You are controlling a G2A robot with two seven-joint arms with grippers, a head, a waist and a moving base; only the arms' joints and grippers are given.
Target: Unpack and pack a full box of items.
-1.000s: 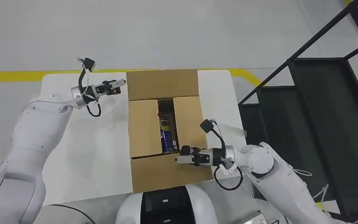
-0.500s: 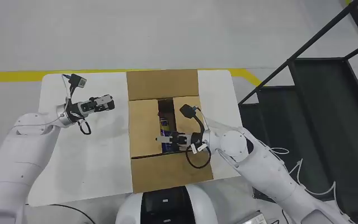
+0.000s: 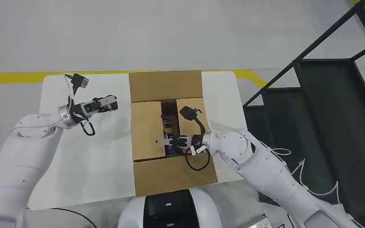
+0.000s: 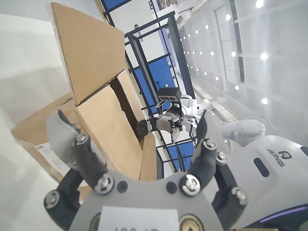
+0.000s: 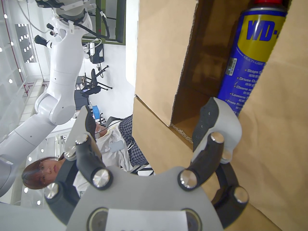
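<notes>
A cardboard box (image 3: 154,122) stands mid-table with its inner flaps parted by a narrow gap. Inside the gap lies a blue spray can (image 3: 169,142) with a red cap (image 5: 252,49). My right gripper (image 3: 162,141) hovers over the gap near the box's front, open. In the right wrist view it (image 5: 149,114) straddles the edge of one inner flap (image 5: 163,49), with the can just beyond one finger (image 5: 216,111). My left gripper (image 3: 113,104) is open and holds nothing above the table left of the box (image 4: 96,61); its own view shows it (image 4: 131,123) facing the box.
The white table (image 3: 85,165) has free room left of the box. The outer flaps lie flat at the back (image 3: 165,85) and front (image 3: 171,174). A black metal staircase (image 3: 308,108) stands right of the table.
My right gripper has moved from the front flap's edge up and over the gap beside the can. My left gripper has drawn back from the box's far corner toward the table's left.
</notes>
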